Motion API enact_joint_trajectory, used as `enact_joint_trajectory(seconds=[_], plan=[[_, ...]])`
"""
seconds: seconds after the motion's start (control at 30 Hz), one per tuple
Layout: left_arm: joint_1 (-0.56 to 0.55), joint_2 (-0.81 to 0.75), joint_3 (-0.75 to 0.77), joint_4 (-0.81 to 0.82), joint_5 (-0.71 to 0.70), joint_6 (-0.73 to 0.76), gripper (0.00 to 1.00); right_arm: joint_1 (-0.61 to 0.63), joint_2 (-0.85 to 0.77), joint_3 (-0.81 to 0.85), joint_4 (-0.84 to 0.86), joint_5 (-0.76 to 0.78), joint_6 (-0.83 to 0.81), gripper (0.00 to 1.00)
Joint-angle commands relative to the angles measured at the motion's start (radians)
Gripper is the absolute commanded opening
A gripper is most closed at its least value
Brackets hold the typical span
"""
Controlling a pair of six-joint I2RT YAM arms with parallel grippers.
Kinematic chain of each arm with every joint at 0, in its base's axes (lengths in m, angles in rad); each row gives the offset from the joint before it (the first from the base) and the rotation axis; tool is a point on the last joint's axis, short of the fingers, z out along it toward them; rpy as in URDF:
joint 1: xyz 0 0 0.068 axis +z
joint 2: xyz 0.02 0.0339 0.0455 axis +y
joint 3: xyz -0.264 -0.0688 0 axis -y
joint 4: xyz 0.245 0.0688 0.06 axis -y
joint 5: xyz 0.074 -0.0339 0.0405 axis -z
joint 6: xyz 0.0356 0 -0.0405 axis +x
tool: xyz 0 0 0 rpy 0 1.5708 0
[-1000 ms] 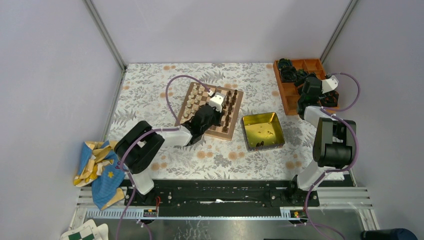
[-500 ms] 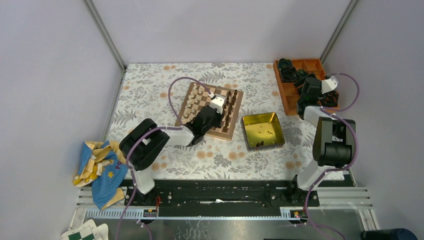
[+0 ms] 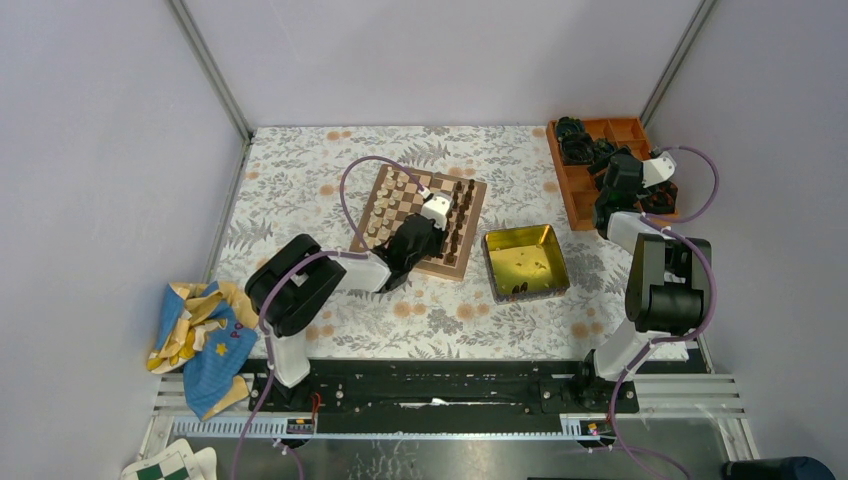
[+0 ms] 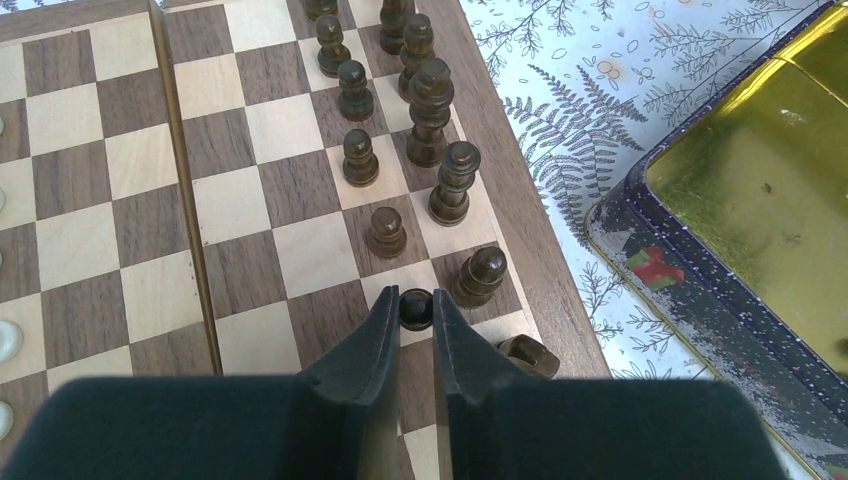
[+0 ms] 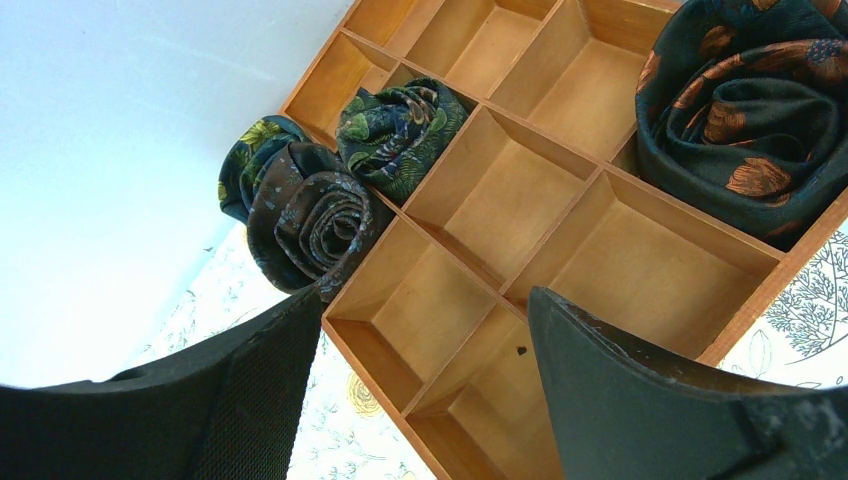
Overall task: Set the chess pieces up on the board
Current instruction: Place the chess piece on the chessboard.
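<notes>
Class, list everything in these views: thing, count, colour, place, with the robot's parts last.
chessboard: one, brown and cream, mid-table
dark chess pieces: many, dark brown, board's right side
pale chess pieces: many, cream, board's left side
tin: one, yellow, right of board
tray: one, orange wood, far right
fabric rolls: several, dark patterned, in tray
cloth: one, blue and yellow, left edge
checkered sheet: one, green and white, near-left corner
tablecloth: one, floral, covering table
left gripper: shut on a dark pawn
right gripper: open, above tray
</notes>
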Motion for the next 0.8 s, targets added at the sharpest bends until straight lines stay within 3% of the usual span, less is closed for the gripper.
enact_joint_trajectory(seconds=[0.0, 0.77], plan=[[0.005, 0.014, 0.029, 0.073, -0.026, -0.005, 0.00, -0.001, 0.010, 0.003, 0.050, 0.001, 0.007, 0.82], [0.005, 0.034, 0.036, 0.075, -0.053, -0.016, 0.08, -0.001, 0.015, 0.004, 0.050, -0.001, 0.007, 0.82]])
